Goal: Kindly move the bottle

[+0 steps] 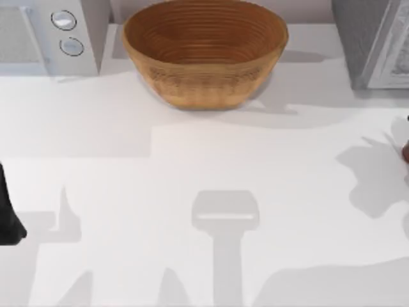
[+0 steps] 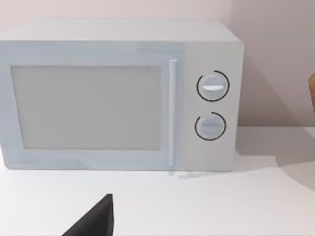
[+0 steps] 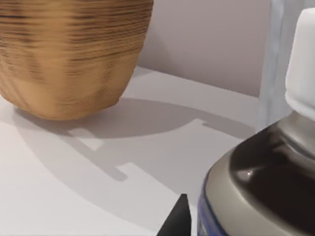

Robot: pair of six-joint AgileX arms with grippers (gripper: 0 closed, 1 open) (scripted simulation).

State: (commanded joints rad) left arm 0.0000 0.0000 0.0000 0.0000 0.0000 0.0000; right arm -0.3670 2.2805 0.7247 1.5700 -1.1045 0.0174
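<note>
Bottle point(image 3: 256, 196) loomed closest beside my right claw's fingertip point(image 3: 178, 219); grip state: cannot tell. Woven bowl point(image 1: 204, 51) at tabletop's point(image 1: 192, 166) upper centre.

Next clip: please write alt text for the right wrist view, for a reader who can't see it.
The bottle looms very close to the camera, its white cap and dark shoulder showing. Beyond it a woven bowl stands on the white table, before a pale wall.
</note>
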